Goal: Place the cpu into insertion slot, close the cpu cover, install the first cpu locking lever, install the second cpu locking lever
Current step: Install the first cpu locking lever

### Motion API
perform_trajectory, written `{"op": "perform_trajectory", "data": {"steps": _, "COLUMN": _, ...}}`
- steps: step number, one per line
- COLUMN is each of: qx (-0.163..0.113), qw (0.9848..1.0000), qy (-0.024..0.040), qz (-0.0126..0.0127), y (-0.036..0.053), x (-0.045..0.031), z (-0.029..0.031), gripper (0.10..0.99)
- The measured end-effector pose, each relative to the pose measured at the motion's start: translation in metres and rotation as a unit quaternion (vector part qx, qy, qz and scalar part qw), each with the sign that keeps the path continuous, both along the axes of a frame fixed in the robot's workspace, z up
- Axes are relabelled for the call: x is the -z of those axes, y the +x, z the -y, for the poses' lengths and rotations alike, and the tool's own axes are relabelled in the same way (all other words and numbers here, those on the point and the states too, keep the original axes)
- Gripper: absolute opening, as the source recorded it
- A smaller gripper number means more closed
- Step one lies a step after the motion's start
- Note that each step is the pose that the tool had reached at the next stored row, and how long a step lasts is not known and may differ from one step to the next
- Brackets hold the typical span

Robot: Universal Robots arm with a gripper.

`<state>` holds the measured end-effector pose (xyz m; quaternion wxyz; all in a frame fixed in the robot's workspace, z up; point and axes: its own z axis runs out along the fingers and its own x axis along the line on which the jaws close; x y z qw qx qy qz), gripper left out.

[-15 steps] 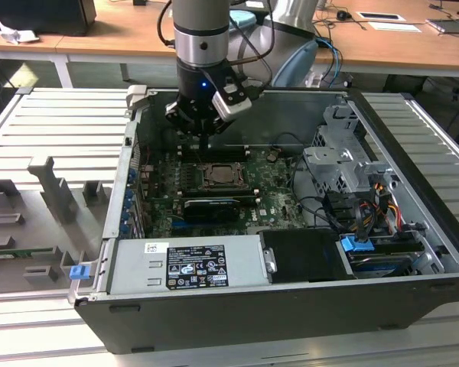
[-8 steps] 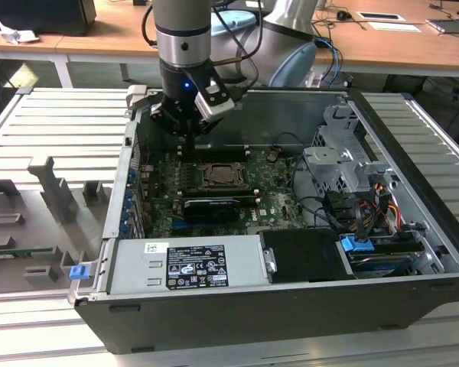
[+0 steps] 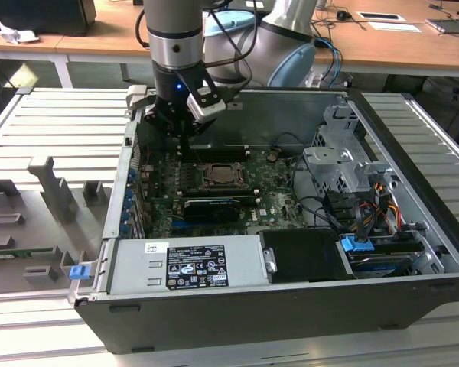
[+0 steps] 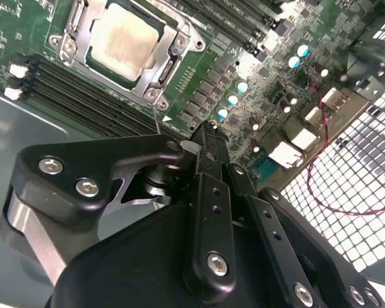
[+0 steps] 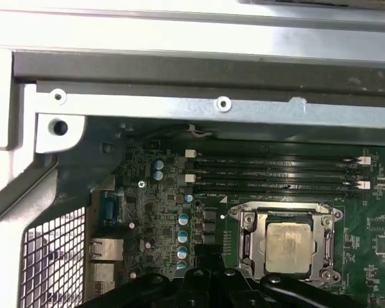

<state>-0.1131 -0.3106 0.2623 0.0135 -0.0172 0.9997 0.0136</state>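
Note:
The cpu (image 4: 122, 40) (image 5: 289, 242) lies flat in the insertion slot (image 4: 149, 93) (image 5: 245, 220), its pale metal face up. The cpu cover (image 4: 170, 64) (image 5: 251, 247) lies closed around it as a silver frame. In the exterior view the slot (image 3: 223, 177) sits mid-board. My gripper (image 3: 185, 153) (image 4: 205, 131) (image 5: 208, 264) hangs low over the board just beside the slot's corner, fingers together with nothing seen between them. A thin silver lever wire (image 4: 156, 119) rises from that corner next to the fingertips.
Black memory slots (image 5: 276, 173) (image 4: 70, 83) run along both sides of the socket. The case's metal wall (image 5: 179, 106) and rear grille (image 4: 346, 192) stand close by. A drive cage with cables (image 3: 344, 168) and the power supply (image 3: 187, 264) fill the exterior view's right and front.

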Motion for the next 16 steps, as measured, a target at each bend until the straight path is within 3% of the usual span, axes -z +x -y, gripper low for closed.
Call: {"op": "perform_trajectory", "data": {"steps": 16, "qx": 0.0, "qw": 1.0, "qy": 0.0, "qz": 0.0, "y": -0.0021, "x": 0.0051, "z": -0.0213, "gripper": 0.106}}
